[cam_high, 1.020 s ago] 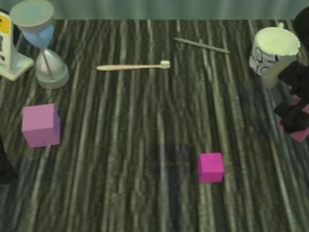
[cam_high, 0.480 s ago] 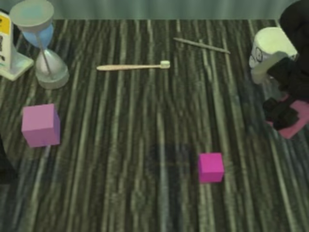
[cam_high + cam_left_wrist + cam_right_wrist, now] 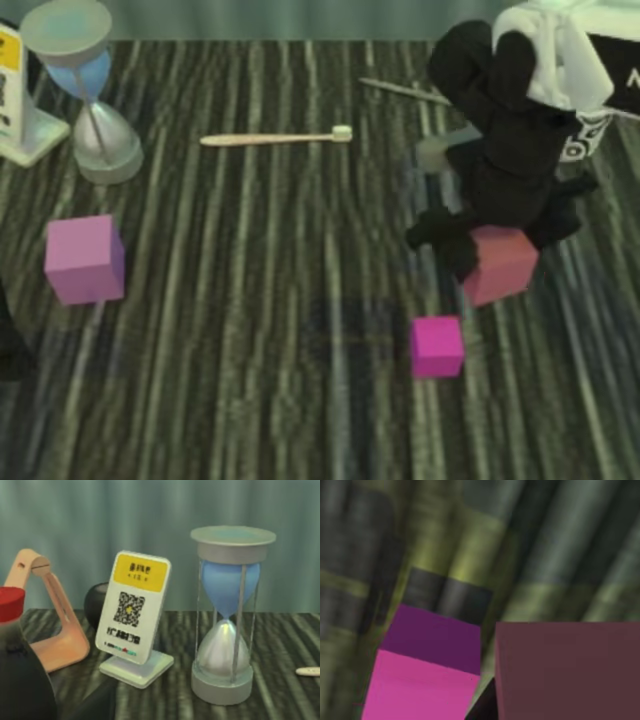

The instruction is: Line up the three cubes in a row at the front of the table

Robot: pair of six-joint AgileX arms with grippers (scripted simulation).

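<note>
My right gripper point(image 3: 497, 238) is shut on the dusty rose-pink cube point(image 3: 503, 266) and holds it right of the table's middle. The smaller bright magenta cube point(image 3: 437, 346) rests on the streaked table point(image 3: 260, 380) just in front of the held cube and slightly to its left. In the right wrist view the rose-pink cube point(image 3: 570, 670) fills one side and the magenta cube point(image 3: 425, 680) lies close beside it. The large lilac-pink cube point(image 3: 84, 258) sits at the left side. My left arm point(image 3: 6, 345) is parked at the left edge.
An hourglass point(image 3: 90, 95) and a QR-code sign point(image 3: 14, 92) stand at the back left. A toothbrush point(image 3: 275, 138) and a thin stick point(image 3: 395, 89) lie at the back. The left wrist view adds a wooden stand point(image 3: 47, 630) and a red-capped dark bottle point(image 3: 15, 670).
My right arm has swung from the right edge leftward and toward the front, carrying the rose-pink cube to just behind the magenta cube. It now covers the cup at the back right.
</note>
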